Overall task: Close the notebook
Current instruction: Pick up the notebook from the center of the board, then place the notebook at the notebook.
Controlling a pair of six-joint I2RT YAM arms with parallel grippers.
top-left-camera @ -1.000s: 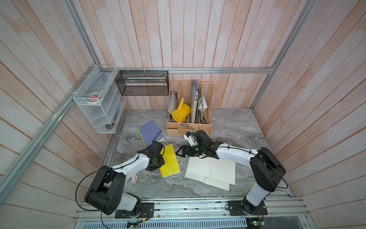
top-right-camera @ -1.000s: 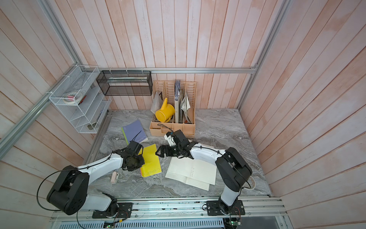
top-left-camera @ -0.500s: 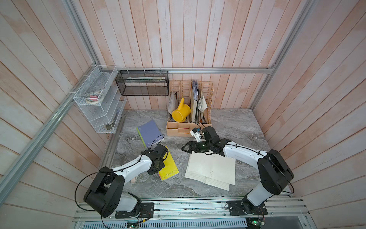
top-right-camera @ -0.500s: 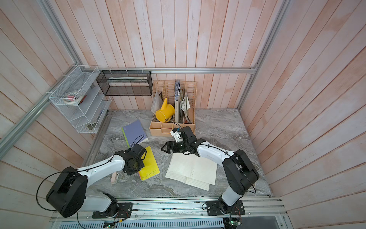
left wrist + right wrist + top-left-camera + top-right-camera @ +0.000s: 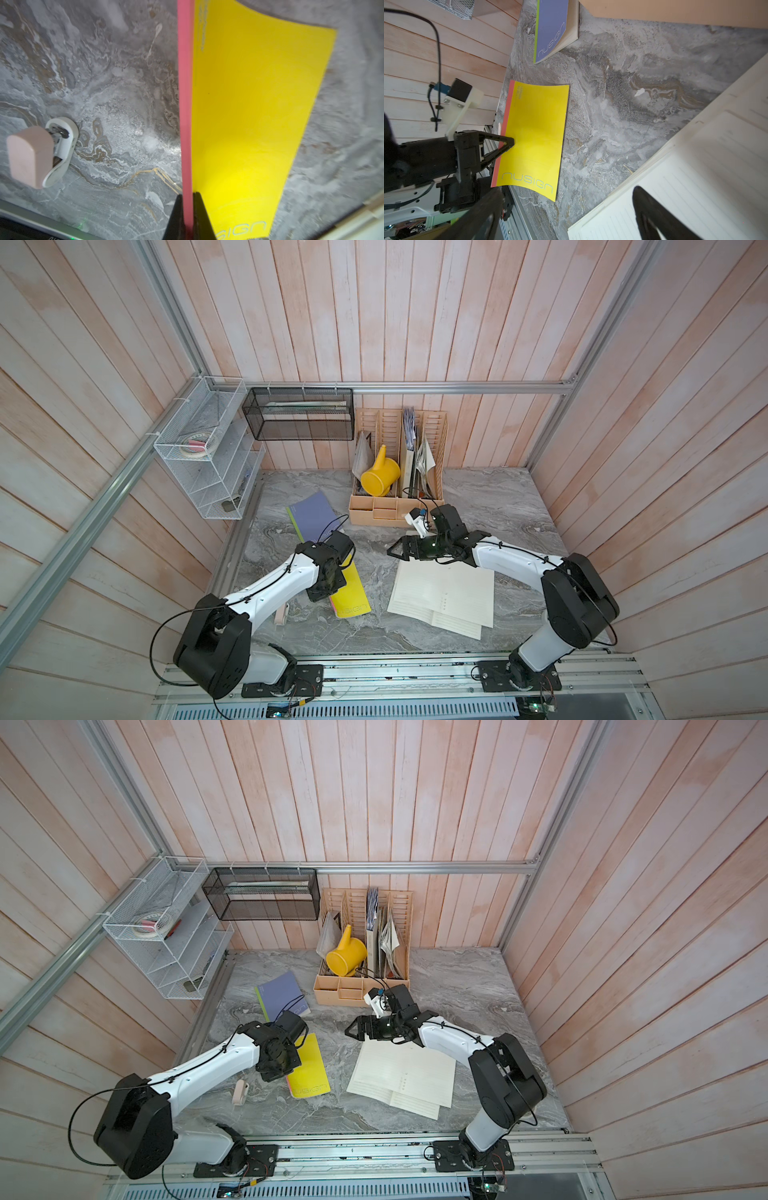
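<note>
Top view, organizer point(image 5: 397, 512): yellow jug point(image 5: 380, 481), papers point(image 5: 424, 456).
Top view, wire shelf point(image 5: 208, 489): tape roll point(image 5: 195, 446), top tier.
Top view, lined notebook point(image 5: 444, 593): pages up on table point(image 5: 498, 506), beside right gripper point(image 5: 397, 549).
Left wrist, left gripper point(image 5: 186, 199): pinching yellow notebook point(image 5: 249, 124) spine.
Right wrist, right gripper: spread wide, empty.
</note>
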